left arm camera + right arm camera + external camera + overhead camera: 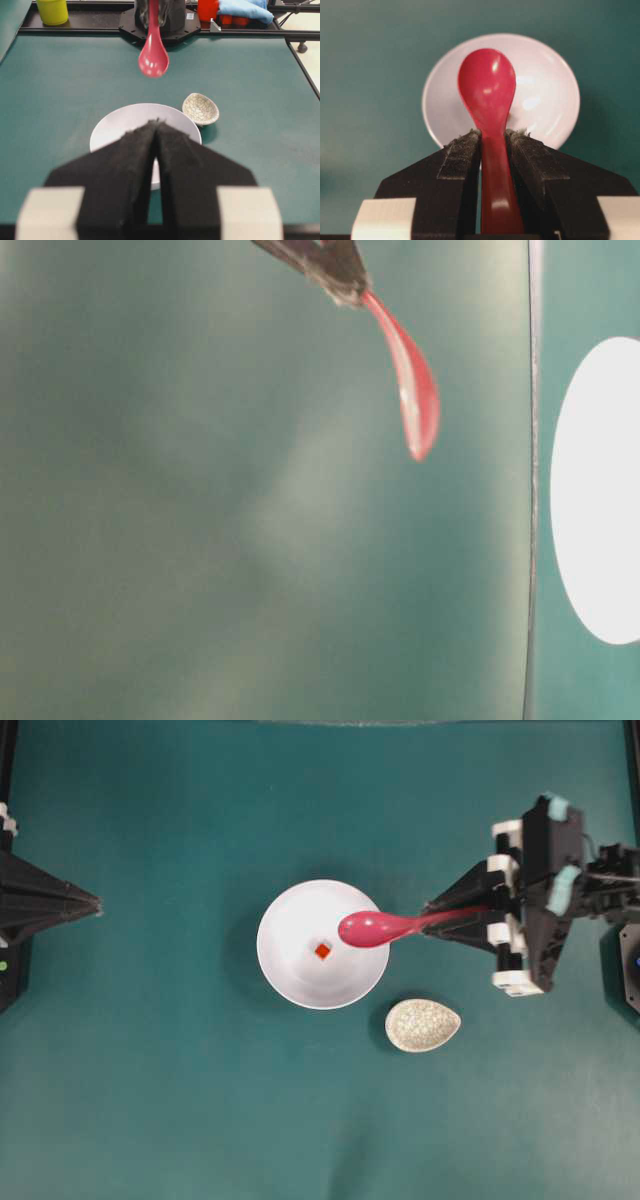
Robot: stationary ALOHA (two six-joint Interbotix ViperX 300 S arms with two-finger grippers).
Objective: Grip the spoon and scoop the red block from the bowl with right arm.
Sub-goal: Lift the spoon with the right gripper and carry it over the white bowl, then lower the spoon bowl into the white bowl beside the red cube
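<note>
The right gripper (492, 142) clamps the spoon (375, 928) by its handle, holding its scoop above the bowl (290, 970) (near the rim) to reach the red block (322, 951) inside

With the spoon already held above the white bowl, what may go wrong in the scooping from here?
1. The right gripper pinches only the handle of the spoon; pressing into the bowl might twist or slip it.
2. The red block is tiny and lies loose, so the spoon's tip may push it away instead of lifting it.
3. The speckled spoon rest sits close beside the bowl; a shoved bowl could knock it.
</note>
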